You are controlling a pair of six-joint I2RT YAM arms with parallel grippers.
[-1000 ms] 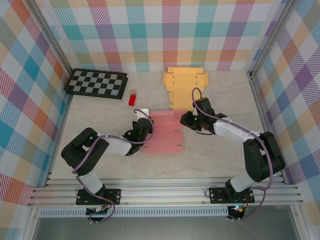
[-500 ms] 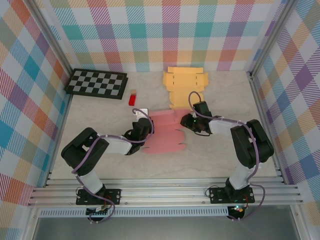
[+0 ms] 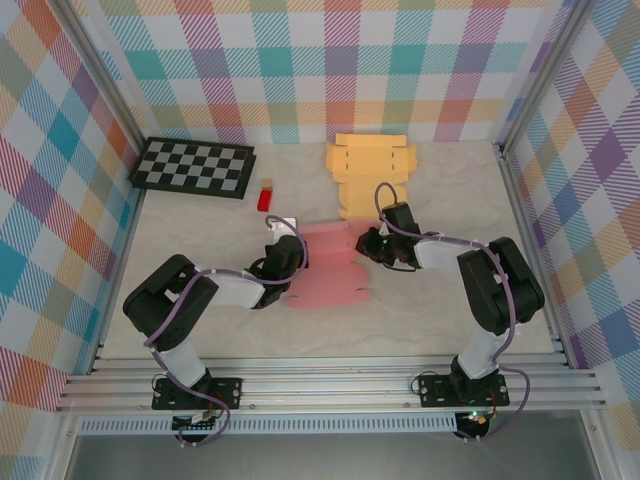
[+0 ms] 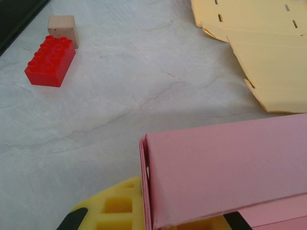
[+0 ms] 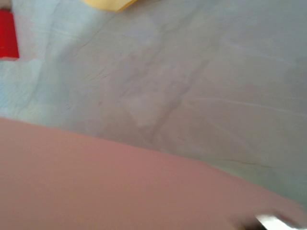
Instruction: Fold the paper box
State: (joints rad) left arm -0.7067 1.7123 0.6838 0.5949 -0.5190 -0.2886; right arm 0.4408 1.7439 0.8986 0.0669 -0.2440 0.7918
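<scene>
The pink paper box (image 3: 325,265) lies partly folded in the middle of the table. My left gripper (image 3: 294,262) is at its left edge, shut on the folded pink layers (image 4: 225,163). A yellow finger pad (image 4: 115,206) shows under the paper. My right gripper (image 3: 366,245) is low at the box's upper right edge, touching it. In the right wrist view the pink paper (image 5: 120,187) is blurred and covers the bottom, hiding the jaws, so I cannot tell how they stand.
A flat yellow paper cutout (image 3: 368,175) lies behind the pink box. To the left of it are a red brick (image 3: 265,198) with a small wooden block (image 4: 62,26), and a checkerboard (image 3: 195,166) at the back left. Checked walls enclose the table.
My right gripper has slid left onto the pink box's upper right edge and its arm has drawn in. The left gripper has kept its hold in place.
</scene>
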